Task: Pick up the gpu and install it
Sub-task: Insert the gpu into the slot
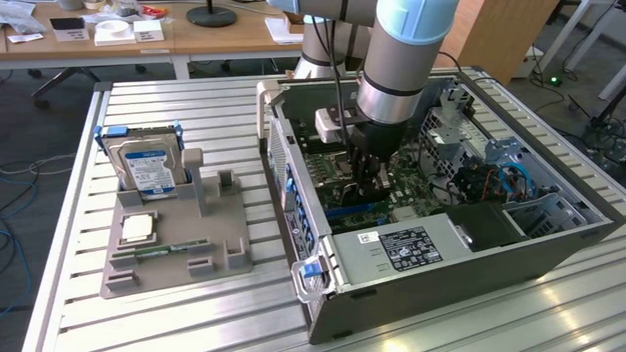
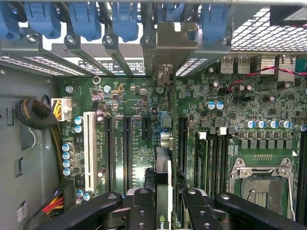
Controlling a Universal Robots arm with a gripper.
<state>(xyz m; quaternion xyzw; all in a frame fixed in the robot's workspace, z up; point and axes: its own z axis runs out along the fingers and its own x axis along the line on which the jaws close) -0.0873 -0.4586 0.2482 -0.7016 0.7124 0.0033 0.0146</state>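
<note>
My gripper [image 1: 369, 183] is down inside the open computer case [image 1: 547, 242], just above the motherboard [image 1: 338, 176]. In the wrist view the gpu [image 2: 163, 167] shows edge-on as a thin dark card with a pale edge, standing upright between the black fingers [image 2: 142, 211], and the gripper [image 2: 165, 199] is shut on it. The card lines up between two long black expansion slots [image 2: 127, 153]. Its silver bracket [image 2: 168, 45] reaches the rear slot openings under the blue clips [image 2: 125, 19]. Whether its edge sits in a slot is hidden.
An empty CPU socket [image 2: 261, 184] and memory slots [image 2: 216, 158] lie beside the card. Cable bundles [image 2: 36, 115] run along the case wall. Outside the case, a grey holder [image 1: 171, 242] carries a hard drive [image 1: 149, 169], a CPU chip [image 1: 137, 228] and a memory stick [image 1: 161, 249].
</note>
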